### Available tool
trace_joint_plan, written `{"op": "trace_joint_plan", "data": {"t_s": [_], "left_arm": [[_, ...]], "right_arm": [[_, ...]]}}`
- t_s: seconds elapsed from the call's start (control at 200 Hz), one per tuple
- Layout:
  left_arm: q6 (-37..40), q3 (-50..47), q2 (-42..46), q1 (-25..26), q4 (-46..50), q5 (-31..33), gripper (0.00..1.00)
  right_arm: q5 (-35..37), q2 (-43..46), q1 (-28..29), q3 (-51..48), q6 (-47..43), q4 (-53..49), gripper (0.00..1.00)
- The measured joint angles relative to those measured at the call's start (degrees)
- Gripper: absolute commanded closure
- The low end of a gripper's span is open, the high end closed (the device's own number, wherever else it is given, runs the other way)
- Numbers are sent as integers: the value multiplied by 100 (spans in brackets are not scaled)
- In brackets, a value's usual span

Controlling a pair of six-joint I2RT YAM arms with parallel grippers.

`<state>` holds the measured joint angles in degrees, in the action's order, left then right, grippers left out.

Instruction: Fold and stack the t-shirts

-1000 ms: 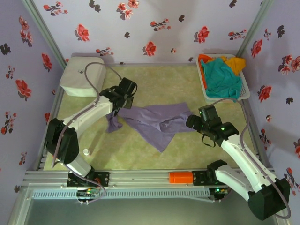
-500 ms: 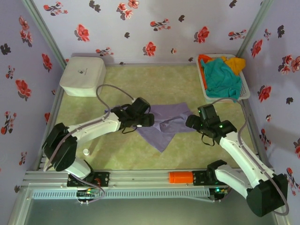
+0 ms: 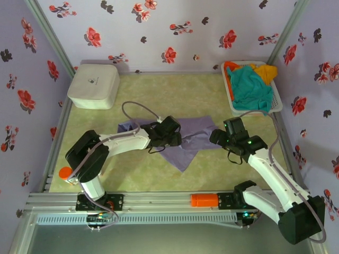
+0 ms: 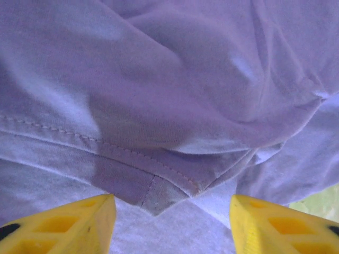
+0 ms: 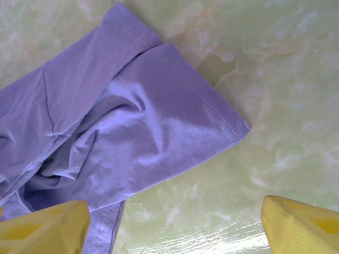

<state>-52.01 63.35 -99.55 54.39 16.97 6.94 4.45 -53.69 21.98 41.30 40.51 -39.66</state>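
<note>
Well, starting at the upper left of the overhead view, the white box [image 3: 94, 86] sits in the far corner against the wall, well apart from the cloth, and a small orange object [image 3: 64, 172] lies at the left edge of the table [image 3: 175, 95] beside my left arm's elbow. The pale purple t-shirt [image 3: 197, 132] is spread crumpled across the middle of the mat, one end poking out left of the arm and a pointed flap reaching toward the near edge, with bare mat all round it. My left gripper [image 3: 174, 138] is low over the shirt's middle; from its wrist camera the yellow fingers [image 4: 63, 225] stand wide apart with nothing between them, and a stitched hem corner of the shirt [image 4: 175, 95] lies just beyond them over another layer. An orange cylinder [image 3: 203, 200] rests on the front rail at bottom centre. My right gripper [image 3: 220, 137] hangs at the shirt's right end, jaws spread wide and empty; its camera shows the shirt's [image 5: 122, 137] hemmed edge running diagonally, with open mat to the right of it. At the upper right, the white tray [image 3: 277, 107] holds a teal shirt [image 3: 250, 87], an orange one [image 3: 230, 67] and a yellow one [image 3: 266, 71], heaped.
</note>
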Motion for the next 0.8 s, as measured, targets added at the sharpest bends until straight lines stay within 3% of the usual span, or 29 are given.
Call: {"op": "trace_joint_plan", "data": {"t_s": [0.3, 0.42, 0.585, 0.8], "left_arm": [[-11, 251, -330, 0, -162, 111, 64], [-24, 251, -358, 0, -186, 146, 85], [-20, 249, -358, 0, -214, 188, 98], [101, 251, -234, 0, 28, 271, 100]], "right_arm": [[0, 2, -20, 0, -22, 0, 16], [0, 7, -37, 0, -48, 0, 16], [0, 7, -61, 0, -50, 7, 16], [0, 7, -79, 0, -109, 59, 16]]}}
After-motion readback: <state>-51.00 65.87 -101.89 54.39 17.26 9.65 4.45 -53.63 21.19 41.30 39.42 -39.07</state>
